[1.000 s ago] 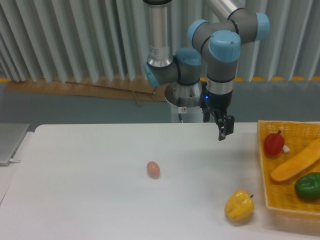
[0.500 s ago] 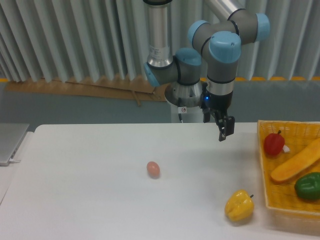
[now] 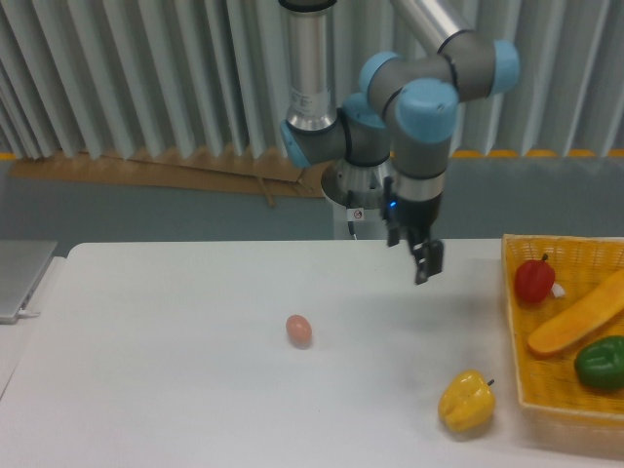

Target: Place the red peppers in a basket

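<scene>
red pepper sat inside the basket, upper left corner, stem up, touching nothing but the weave and a small white bit at its right. a long orange vegetable lay diagonally just beside it, green pepper below that, also in the basket. yellow pepper was on the counter just left of the basket. small pinkish egg sat mid-counter. gripper hung above the counter, well left of the basket, holding nothing; fingers looked close together, open or closed cannot tell.
</scene>
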Controlling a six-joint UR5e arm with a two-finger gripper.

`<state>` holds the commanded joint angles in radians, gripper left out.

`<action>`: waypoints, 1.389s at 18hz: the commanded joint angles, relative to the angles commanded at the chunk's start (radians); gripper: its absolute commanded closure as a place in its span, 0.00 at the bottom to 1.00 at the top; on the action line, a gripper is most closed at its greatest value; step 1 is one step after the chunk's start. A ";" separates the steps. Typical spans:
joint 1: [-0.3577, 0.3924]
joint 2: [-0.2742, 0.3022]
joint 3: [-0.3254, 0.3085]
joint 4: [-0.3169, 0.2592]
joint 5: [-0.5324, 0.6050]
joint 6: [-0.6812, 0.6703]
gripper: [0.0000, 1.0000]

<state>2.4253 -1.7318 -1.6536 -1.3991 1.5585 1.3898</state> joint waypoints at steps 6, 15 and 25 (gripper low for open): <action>-0.011 -0.008 -0.086 0.136 0.072 -0.011 0.00; -0.005 -0.017 -0.072 0.146 0.084 -0.017 0.00; 0.006 -0.017 -0.057 0.144 0.087 -0.015 0.21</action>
<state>2.4313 -1.7487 -1.7104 -1.2548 1.6460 1.3744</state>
